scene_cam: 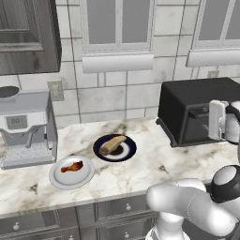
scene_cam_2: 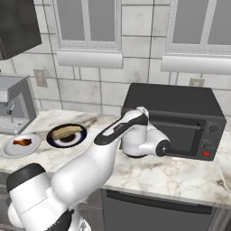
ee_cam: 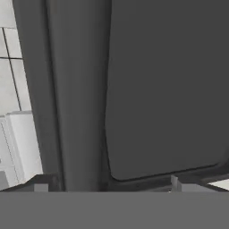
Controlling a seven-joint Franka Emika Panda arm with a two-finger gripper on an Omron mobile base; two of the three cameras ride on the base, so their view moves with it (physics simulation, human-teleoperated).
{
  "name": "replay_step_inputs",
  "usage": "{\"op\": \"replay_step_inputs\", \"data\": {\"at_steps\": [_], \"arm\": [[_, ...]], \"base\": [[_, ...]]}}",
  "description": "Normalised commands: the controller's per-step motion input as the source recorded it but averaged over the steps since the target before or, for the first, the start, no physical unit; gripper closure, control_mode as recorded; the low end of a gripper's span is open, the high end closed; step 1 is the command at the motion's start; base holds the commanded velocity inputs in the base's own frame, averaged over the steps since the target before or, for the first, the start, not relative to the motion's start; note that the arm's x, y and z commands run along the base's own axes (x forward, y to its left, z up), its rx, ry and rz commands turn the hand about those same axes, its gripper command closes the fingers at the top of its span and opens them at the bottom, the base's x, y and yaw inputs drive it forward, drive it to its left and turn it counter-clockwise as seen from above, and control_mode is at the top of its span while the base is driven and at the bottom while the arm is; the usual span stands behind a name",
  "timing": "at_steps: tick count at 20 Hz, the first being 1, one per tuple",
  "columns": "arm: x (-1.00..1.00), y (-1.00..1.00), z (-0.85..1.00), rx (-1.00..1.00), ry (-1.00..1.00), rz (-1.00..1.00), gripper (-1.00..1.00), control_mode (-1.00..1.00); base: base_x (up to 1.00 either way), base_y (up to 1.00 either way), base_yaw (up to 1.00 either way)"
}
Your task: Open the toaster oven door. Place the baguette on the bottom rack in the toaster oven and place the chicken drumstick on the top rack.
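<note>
Arm at the closed toaster oven, jaws spread wide at the door handle

The gripper (ee_cam: 109, 188) faces the toaster oven door (scene_cam_2: 182, 135), jaws wide and empty, the bar handle (ee_cam: 76, 98) running between the two tips, judged a line-up for gripping it and pulling the door open; the hand view is rolled, so the bar looks upright. The toaster oven (scene_cam: 201, 110) stands shut at the right of the marble table (scene_cam: 154, 164), so neither rack can be seen. The baguette (scene_cam: 112, 144) waits on a dark plate (scene_cam: 130, 151) mid-table and the chicken drumstick (scene_cam: 71, 166) on a white plate (scene_cam: 58, 178) to its left, both well apart from the oven, near a silver coffee machine (scene_cam: 28, 129). Behind: pale tiled wall, two windows, a dark cabinet upper left
</note>
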Motion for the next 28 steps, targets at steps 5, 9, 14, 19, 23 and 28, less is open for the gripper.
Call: {"op": "replay_step_inputs", "data": {"at_steps": [5, 9, 14, 19, 23, 28], "arm": [[0.42, 0.01, -0.41, 0.14, 0.00, -0.18, -1.00, -1.00], [0.14, 0.00, -0.37, 0.00, 0.00, -0.02, 1.00, -1.00], [-0.27, 0.00, -0.63, -0.13, 0.15, 0.02, 1.00, -1.00], [-0.88, -0.09, -0.96, -0.30, 0.32, 0.21, 1.00, -1.00], [-0.83, -0.09, -1.00, -0.48, 0.55, 0.19, 1.00, -1.00], [-0.78, -0.02, -1.00, -0.47, 0.45, 0.23, 1.00, -1.00]], "base": [[0.00, 0.00, 0.00], [0.00, 0.00, 0.00], [0.00, 0.00, 0.00], [0.00, 0.00, 0.00], [0.00, 0.00, 0.00], [0.00, 0.00, 0.00]]}}
